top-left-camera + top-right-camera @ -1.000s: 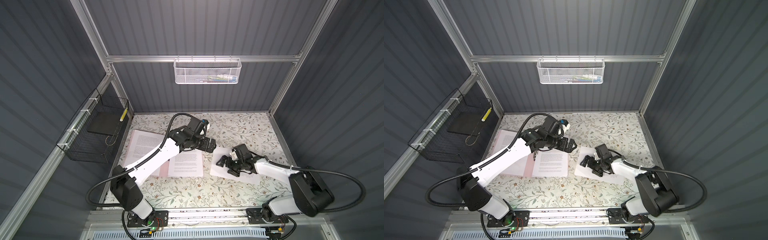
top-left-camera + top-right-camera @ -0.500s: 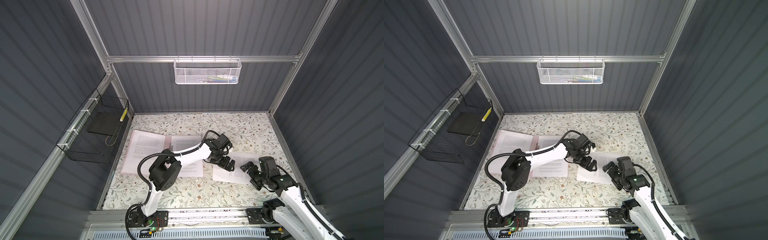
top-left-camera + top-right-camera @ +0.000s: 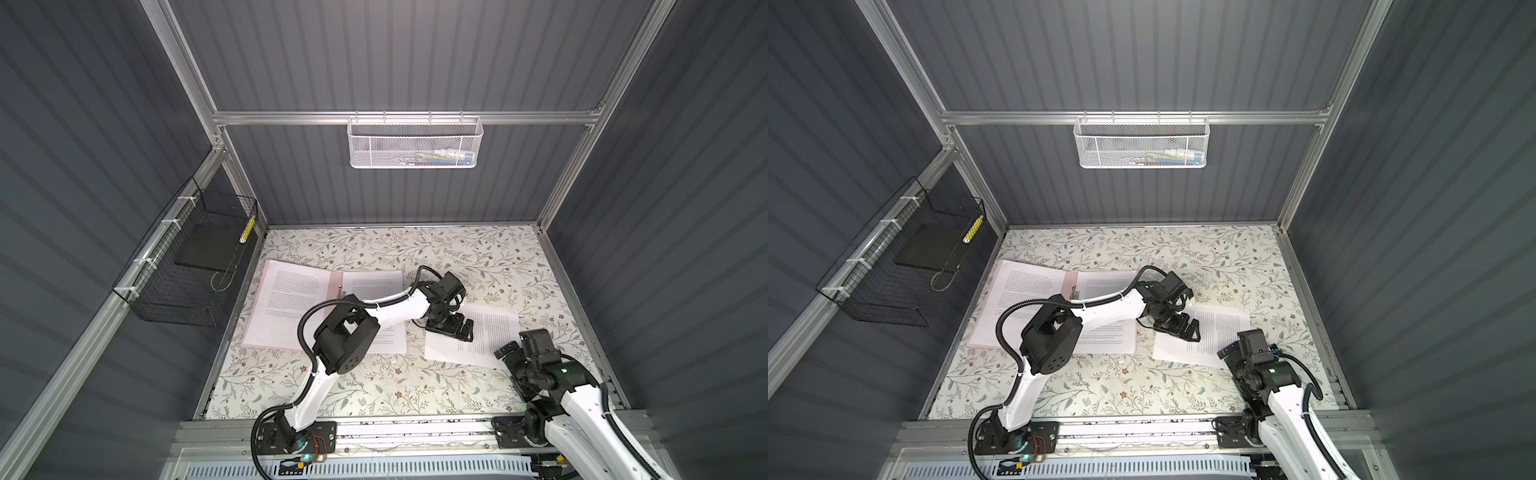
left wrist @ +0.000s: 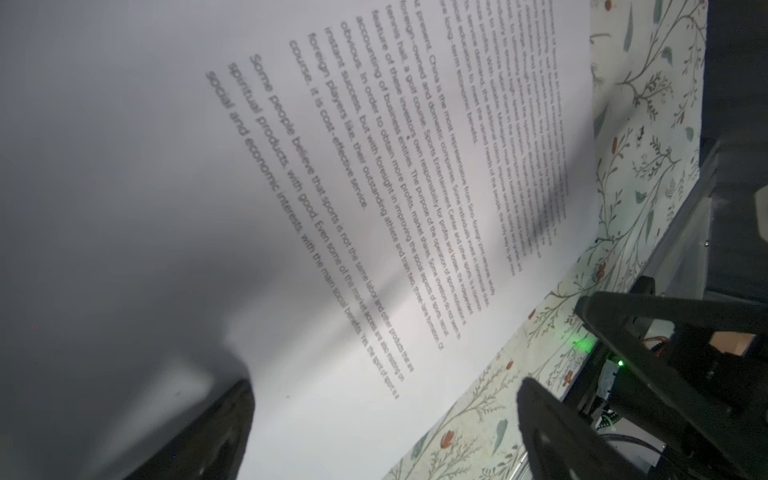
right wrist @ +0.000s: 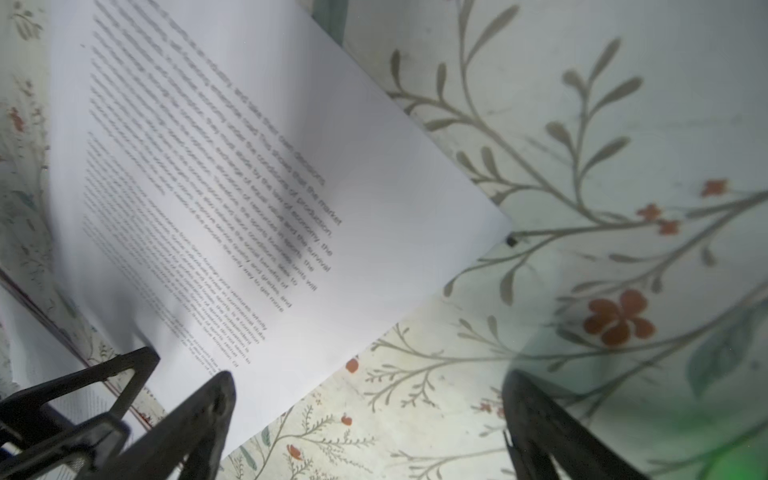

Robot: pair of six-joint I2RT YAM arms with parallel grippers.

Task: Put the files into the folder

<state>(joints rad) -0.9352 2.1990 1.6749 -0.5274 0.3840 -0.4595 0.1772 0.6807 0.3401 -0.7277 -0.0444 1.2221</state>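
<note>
The pale pink folder (image 3: 333, 286) lies open at the table's left, a printed sheet (image 3: 286, 299) on its left half and another (image 3: 374, 282) on its right half, partly under my left arm. A third sheet (image 3: 488, 338) (image 3: 1219, 332) lies loose and skewed to the right of the folder. My left gripper (image 3: 459, 330) (image 3: 1185, 330) (image 4: 382, 432) hangs open low over that sheet's left edge, nothing between its fingers. My right gripper (image 3: 513, 360) (image 3: 1231, 355) (image 5: 365, 432) stands open at the sheet's near right corner, one finger (image 5: 199, 419) over the paper.
The floral tablecloth (image 3: 415, 249) covers the table. A white mesh basket (image 3: 415, 143) hangs on the back wall. A black wire basket (image 3: 187, 266) on the left wall holds a black slab (image 3: 208, 249). Grey walls close in three sides.
My left gripper has swung right from over the folder onto the loose sheet's left edge. My right gripper has drawn back from the sheet's middle to its near right corner. Both stayed open.
</note>
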